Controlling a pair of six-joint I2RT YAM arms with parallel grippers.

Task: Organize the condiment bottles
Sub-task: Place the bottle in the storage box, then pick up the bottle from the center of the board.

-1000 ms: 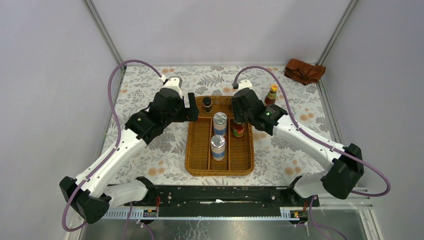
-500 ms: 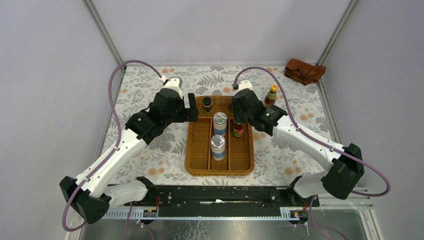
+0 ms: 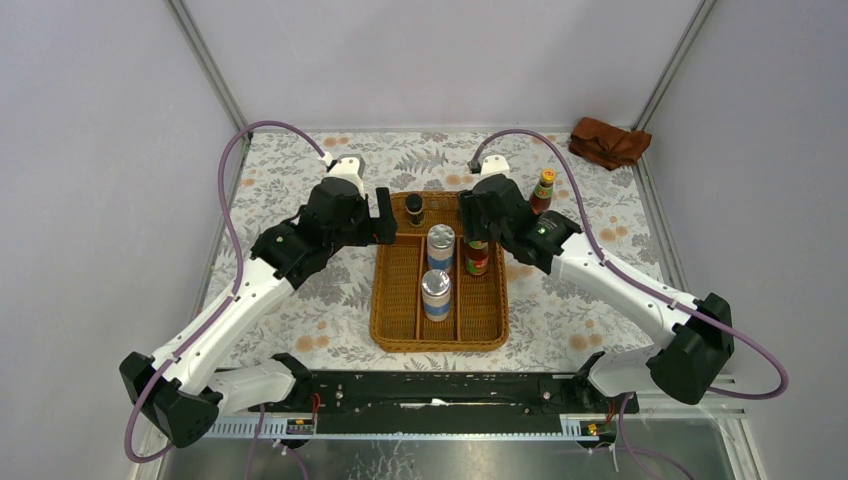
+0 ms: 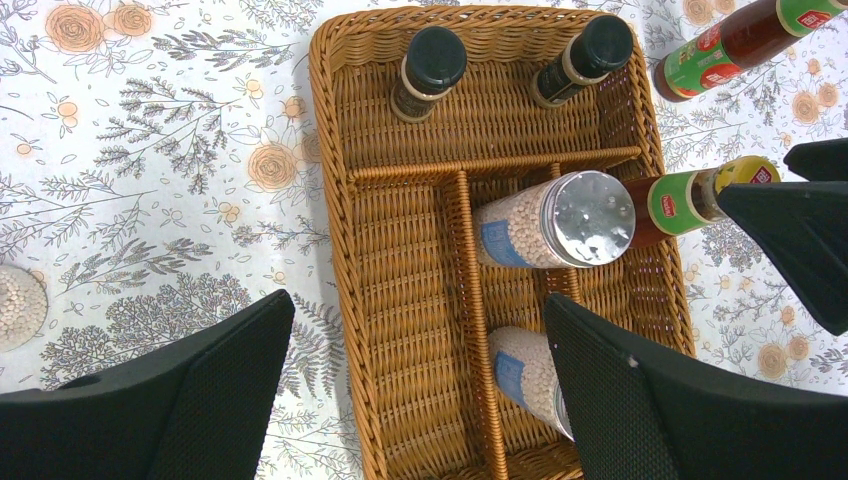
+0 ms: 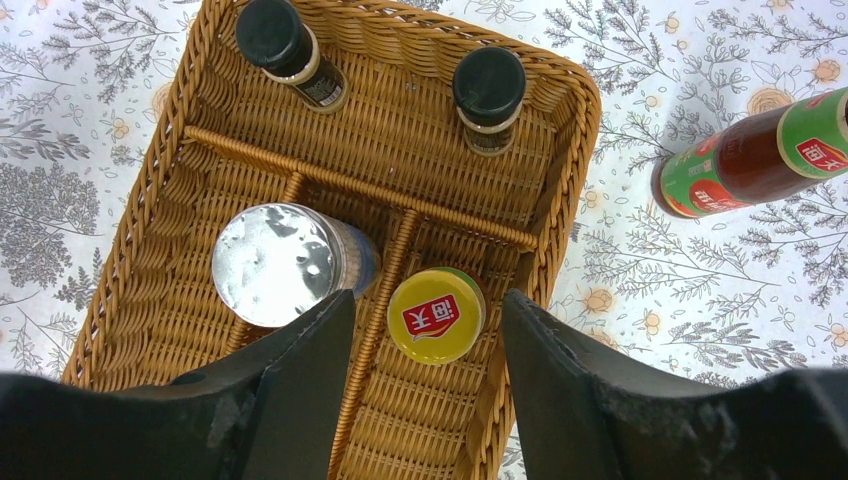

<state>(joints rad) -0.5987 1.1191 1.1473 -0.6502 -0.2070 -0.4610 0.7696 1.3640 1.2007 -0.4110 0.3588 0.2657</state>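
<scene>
The wicker tray [image 3: 388, 300] holds two silver-lidded shakers [image 3: 440, 245] [image 3: 436, 293] in its middle lane. One red yellow-capped bottle [image 3: 477, 260] stands in the right lane. One dark black-capped bottle [image 3: 414, 209] shows in the back section; the wrist views show two [image 5: 285, 45] [image 5: 488, 95]. The other red bottle [image 3: 543, 190] stands on the table right of the tray. My right gripper [image 5: 428, 330] is open above the yellow cap [image 5: 436, 315], not touching it. My left gripper [image 4: 415, 330] is open and empty over the tray's left lane. No clear black-lidded jar shows whole.
The rust-brown cloth [image 3: 608, 142] lies at the back right corner. A round thing full of white beads [image 4: 15, 305] is cut off at the left edge of the left wrist view. The flowered table cover [image 3: 300, 300] runs to metal rails on both sides.
</scene>
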